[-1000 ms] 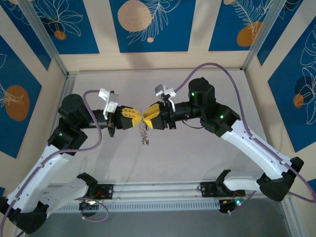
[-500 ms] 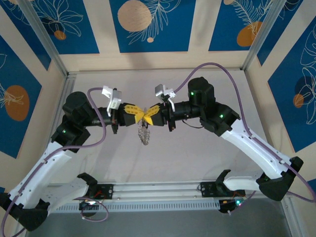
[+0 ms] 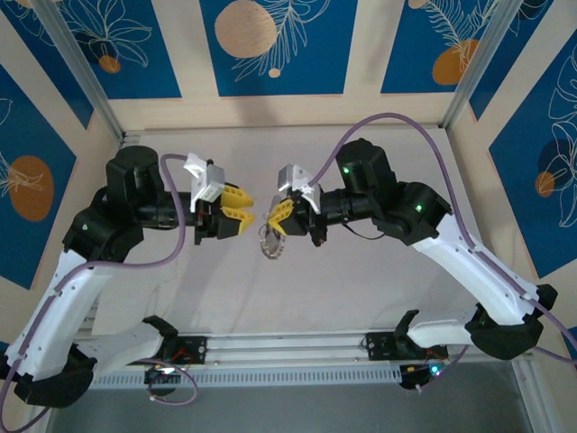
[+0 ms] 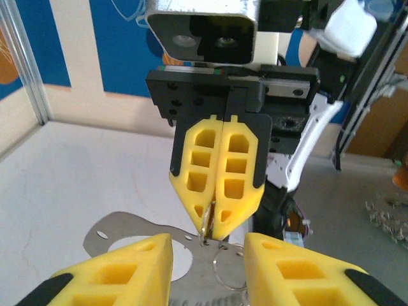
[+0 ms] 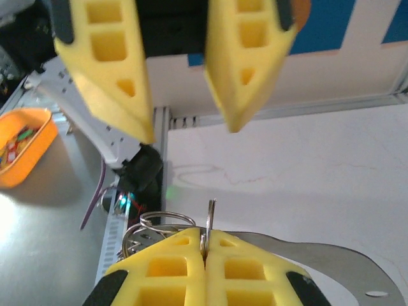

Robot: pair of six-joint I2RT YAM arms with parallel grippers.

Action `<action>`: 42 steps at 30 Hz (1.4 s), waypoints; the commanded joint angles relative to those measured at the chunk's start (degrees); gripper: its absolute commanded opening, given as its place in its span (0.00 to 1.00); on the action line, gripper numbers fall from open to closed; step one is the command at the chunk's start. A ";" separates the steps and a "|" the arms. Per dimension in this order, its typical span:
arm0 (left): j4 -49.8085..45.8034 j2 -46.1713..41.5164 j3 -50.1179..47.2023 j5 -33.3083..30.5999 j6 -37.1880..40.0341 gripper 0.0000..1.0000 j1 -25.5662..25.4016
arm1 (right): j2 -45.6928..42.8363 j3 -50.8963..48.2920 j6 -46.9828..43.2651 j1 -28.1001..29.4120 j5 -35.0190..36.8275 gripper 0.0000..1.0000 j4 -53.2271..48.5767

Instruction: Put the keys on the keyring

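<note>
On the left side, the left gripper [image 3: 241, 207] is held in the air above the desk [image 3: 361, 280], pointing to the right. Its two yellow fingers [image 4: 127, 271] stand apart and nothing is between them, so it is open. A little gap separates its fingertips from the right gripper [image 3: 273, 217], which points back at it from the other side. The right gripper is closed, with its yellow fingers pressed together on a thin metal edge at the top of the keyring [image 3: 270, 244]. The keyring hangs down from these fingertips, over the middle of the desk and not touching it. In the right wrist view, some small wire rings [image 5: 159, 223] lie just beside the closed fingers. Further left in that view there is an orange bowl [image 5: 38, 146].
</note>
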 commanded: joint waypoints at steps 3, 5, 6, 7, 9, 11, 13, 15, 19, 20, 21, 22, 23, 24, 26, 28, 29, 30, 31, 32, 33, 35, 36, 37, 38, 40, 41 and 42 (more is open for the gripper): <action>-14.57 3.23 5.66 0.81 8.30 0.34 -1.37 | 4.38 6.68 -6.62 1.67 -2.27 0.00 -10.01; -16.88 4.39 7.20 1.00 9.51 0.32 -2.32 | 5.36 8.08 -6.15 1.69 -4.09 0.00 -10.38; -17.69 4.76 7.58 0.84 9.66 0.32 -2.93 | 5.64 8.71 -5.95 1.73 -4.71 0.00 -10.29; -18.01 5.02 7.59 0.65 9.74 0.32 -3.37 | 5.93 9.12 -5.76 1.77 -5.34 0.00 -10.11; -18.03 5.10 7.06 -0.08 9.79 0.32 -4.03 | 6.03 9.51 -5.83 1.77 -6.83 0.00 -9.33; -18.12 5.16 6.57 -0.89 9.92 0.32 -4.44 | 6.20 9.85 -6.32 1.90 -7.82 0.00 -8.73; -18.29 5.47 6.36 -0.94 10.13 0.32 -4.70 | 6.51 10.56 -6.96 2.03 -8.17 0.00 -8.93; -18.21 5.77 6.24 -1.03 10.26 0.31 -4.86 | 7.03 11.50 -7.41 2.11 -8.58 0.00 -9.55; -17.31 6.17 5.95 -1.20 10.26 0.15 -5.31 | 7.83 12.02 -8.07 2.30 -9.03 0.00 -10.26; -16.96 6.13 5.76 -1.07 10.06 0.15 -5.29 | 7.94 12.00 -8.19 2.26 -9.03 0.00 -10.44; -16.65 6.17 5.68 -1.05 10.01 0.15 -5.42 | 8.10 12.09 -8.29 2.36 -8.90 0.00 -10.65; -16.54 6.24 5.67 -0.95 9.91 0.15 -5.43 | 8.12 12.07 -8.29 2.39 -8.90 0.00 -10.67; -16.38 6.33 5.63 -0.81 9.81 0.15 -5.49 | 8.20 11.98 -8.45 2.39 -9.01 0.00 -10.72; -16.21 6.41 5.58 -0.64 9.69 0.11 -5.47 | 8.11 11.97 -8.51 2.32 -9.04 0.00 -10.73; -16.03 6.52 5.41 -0.72 9.48 0.00 -5.63 | 7.98 11.78 -8.63 2.34 -9.03 0.00 -10.32; -15.72 6.48 5.03 -1.13 9.40 0.00 -5.78 | 7.52 11.32 -8.73 2.28 -8.90 0.00 -9.73; -15.20 6.24 4.69 -1.33 9.26 0.00 -5.80 | 7.34 11.14 -8.74 2.22 -8.83 0.00 -9.51; -14.23 5.81 4.02 -1.25 8.72 0.00 -5.75 | 7.00 10.81 -8.62 2.09 -8.73 0.00 -8.92; -12.83 5.30 3.31 -1.00 8.04 0.00 -5.77 | 6.63 10.23 -8.24 1.85 -8.73 0.00 -8.40; -11.41 4.88 2.56 -0.91 7.19 0.00 -5.77 | 6.18 9.73 -7.68 1.62 -9.09 0.06 -8.00; -9.51 4.37 1.61 -0.93 6.31 0.00 -5.78 | 5.59 8.79 -6.72 1.14 -9.52 0.13 -7.28; -5.24 3.14 -0.83 -0.85 3.88 0.00 -5.77 | 3.71 5.80 -4.02 0.10 -10.94 0.25 -4.97; -2.21 2.35 -2.40 -0.56 2.24 0.00 -5.79 | 2.52 3.82 -2.45 -0.37 -11.42 0.30 -2.93; 1.03 1.37 -4.12 0.00 0.61 0.00 -5.79 | 1.17 1.27 -0.99 -0.81 -11.81 0.32 -1.10; 3.57 0.66 -5.47 0.47 -1.00 0.00 -5.73 | 0.20 -0.46 0.10 -1.13 -12.02 0.33 0.35; 9.13 -0.55 -7.99 1.64 -4.11 0.00 -5.73 | -1.75 -3.71 2.03 -1.89 -12.49 0.31 2.95; 10.77 -0.88 -8.73 2.11 -5.11 0.00 -5.75 | -2.36 -4.74 2.69 -2.20 -12.39 0.30 3.68; 12.52 -1.30 -9.45 2.45 -6.16 0.00 -5.74 | -2.88 -5.74 3.20 -2.58 -12.29 0.27 4.47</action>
